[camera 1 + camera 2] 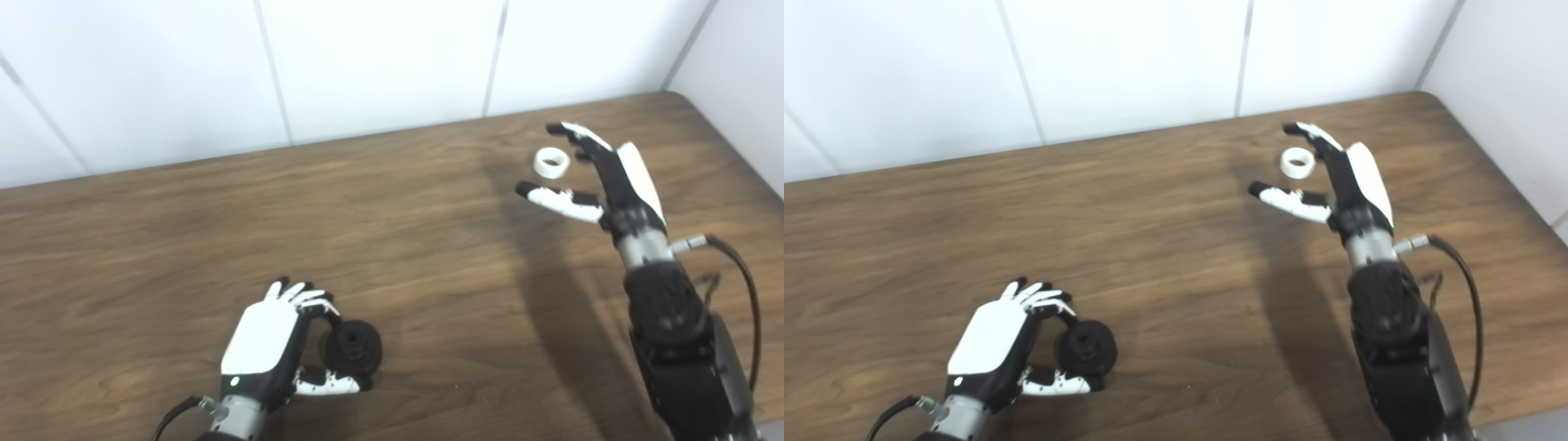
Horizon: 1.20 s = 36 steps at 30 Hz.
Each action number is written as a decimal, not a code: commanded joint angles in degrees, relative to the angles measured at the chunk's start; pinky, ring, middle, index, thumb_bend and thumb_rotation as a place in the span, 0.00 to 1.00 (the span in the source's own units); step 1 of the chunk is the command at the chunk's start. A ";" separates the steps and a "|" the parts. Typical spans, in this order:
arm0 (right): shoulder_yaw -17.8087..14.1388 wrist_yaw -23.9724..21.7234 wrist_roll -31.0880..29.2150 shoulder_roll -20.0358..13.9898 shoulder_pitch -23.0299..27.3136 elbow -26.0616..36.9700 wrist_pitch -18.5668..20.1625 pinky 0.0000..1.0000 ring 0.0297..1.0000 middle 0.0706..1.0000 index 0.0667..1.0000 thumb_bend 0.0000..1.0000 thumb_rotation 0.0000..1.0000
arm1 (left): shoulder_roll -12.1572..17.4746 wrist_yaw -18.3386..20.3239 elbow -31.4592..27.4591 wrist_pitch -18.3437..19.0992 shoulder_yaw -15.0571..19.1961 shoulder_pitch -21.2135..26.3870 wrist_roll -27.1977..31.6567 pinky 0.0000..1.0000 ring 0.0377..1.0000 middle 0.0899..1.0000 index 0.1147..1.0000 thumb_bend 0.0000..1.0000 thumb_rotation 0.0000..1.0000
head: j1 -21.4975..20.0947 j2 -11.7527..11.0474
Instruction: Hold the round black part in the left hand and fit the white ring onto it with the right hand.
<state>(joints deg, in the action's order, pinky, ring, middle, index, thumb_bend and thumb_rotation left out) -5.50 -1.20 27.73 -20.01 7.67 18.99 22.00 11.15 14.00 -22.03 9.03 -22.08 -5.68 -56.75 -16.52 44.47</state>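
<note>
The round black part [354, 349] rests on the wooden table [429, 257] near the front left, its central hole facing the camera. My left hand [275, 343] is curled around it, with the fingers [315, 303] on its far side and the thumb on its near side. The white ring [551, 163] lies flat at the back right. My right hand [597, 177] hovers there open, its fingers [1315, 138] stretched past the ring's far right side and the thumb on its near side. The ring sits in the gap, and nothing touches it.
A white panelled wall [380, 67] runs along the table's far edge and meets a side wall at the right corner. A black cable [744, 288] loops out from the right forearm. The right arm casts a dark shadow down the table's middle.
</note>
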 commanded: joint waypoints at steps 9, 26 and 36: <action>0.01 0.65 2.28 -7.46 8.88 -10.12 -2.08 0.89 0.95 0.92 0.75 0.68 0.33 | 1.75 1.08 0.86 -0.62 1.33 -1.75 0.63 1.00 0.90 0.76 0.41 0.52 0.05 | -2.22 -0.28; 9.40 -5.59 6.65 -12.04 20.96 -27.84 3.95 0.92 1.00 0.98 0.73 0.76 0.28 | 2.04 1.13 0.69 -1.40 2.27 -1.98 0.56 1.00 0.89 0.76 0.41 0.52 0.05 | -2.90 -0.43; 12.21 -7.76 7.45 -11.22 24.07 -33.20 4.81 0.98 1.00 0.96 0.70 0.80 0.25 | 1.85 0.91 0.73 -1.49 2.13 -1.95 -0.07 1.00 0.89 0.76 0.41 0.52 0.05 | -2.27 -0.40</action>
<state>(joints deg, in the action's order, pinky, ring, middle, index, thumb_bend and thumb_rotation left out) 7.09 -9.37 34.33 -30.32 28.64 -14.75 26.65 11.84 13.77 -22.02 6.82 -20.11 -6.66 -55.41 -18.72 44.03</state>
